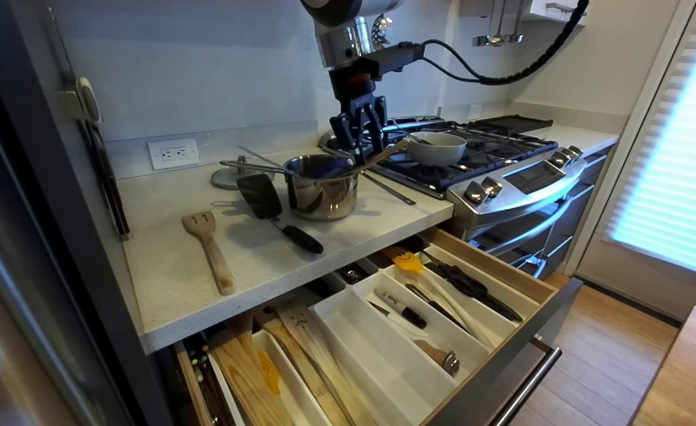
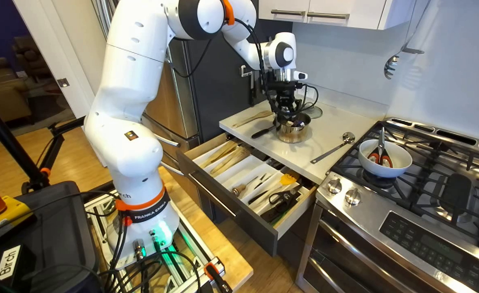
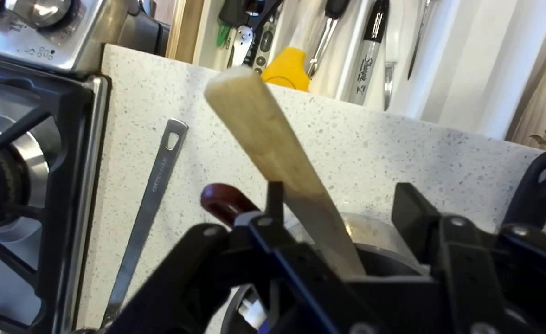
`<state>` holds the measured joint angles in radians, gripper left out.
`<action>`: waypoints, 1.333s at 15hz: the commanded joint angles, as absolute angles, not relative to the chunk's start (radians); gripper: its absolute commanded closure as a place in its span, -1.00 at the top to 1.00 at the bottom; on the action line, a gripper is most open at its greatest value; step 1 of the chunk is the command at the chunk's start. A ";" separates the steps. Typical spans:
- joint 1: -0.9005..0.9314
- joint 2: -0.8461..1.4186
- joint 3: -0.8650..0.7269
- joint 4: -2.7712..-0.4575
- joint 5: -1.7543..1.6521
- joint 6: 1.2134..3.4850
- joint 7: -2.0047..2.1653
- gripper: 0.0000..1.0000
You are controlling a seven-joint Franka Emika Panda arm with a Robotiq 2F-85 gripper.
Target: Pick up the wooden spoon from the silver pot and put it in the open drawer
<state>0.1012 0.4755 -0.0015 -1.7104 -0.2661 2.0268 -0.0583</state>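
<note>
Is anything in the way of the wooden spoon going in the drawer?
Yes, the silver pot. The wooden spoon reaches down inside it, so the pot's wall stands between its lower end and the open drawer. The spoon probably needs lifting over the rim first.

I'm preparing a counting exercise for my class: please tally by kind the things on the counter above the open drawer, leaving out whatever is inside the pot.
Pots: 1 (silver pot)
Lids: 1 (round lid)
Spatulas: 2 (wooden spatula, black spatula)
Other utensils: 1 (long metal utensil)
Total: 5
</note>
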 commanded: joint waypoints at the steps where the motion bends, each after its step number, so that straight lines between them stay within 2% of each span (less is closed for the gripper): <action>1: 0.102 0.503 -0.002 -1.683 -0.290 1.986 -0.059 0.18; 2: 0.103 0.508 -0.003 -1.679 -0.292 1.971 -0.061 0.07; 3: 0.102 0.517 -0.002 -1.673 -0.291 1.955 -0.067 -0.20; 5: 0.102 0.532 -0.004 -1.666 -0.299 1.932 -0.066 -0.55; 7: 0.101 0.541 -0.003 -1.661 -0.302 1.918 -0.066 -0.67; 9: 0.101 0.546 -0.002 -1.660 -0.303 1.924 -0.065 -1.00; 11: 0.098 0.534 0.001 -1.664 -0.296 1.947 -0.064 -0.93; 13: 0.092 0.495 0.011 -1.683 -0.281 1.981 -0.070 -1.00; 20: 0.008 0.289 0.086 -1.774 -0.014 2.125 -0.242 -0.96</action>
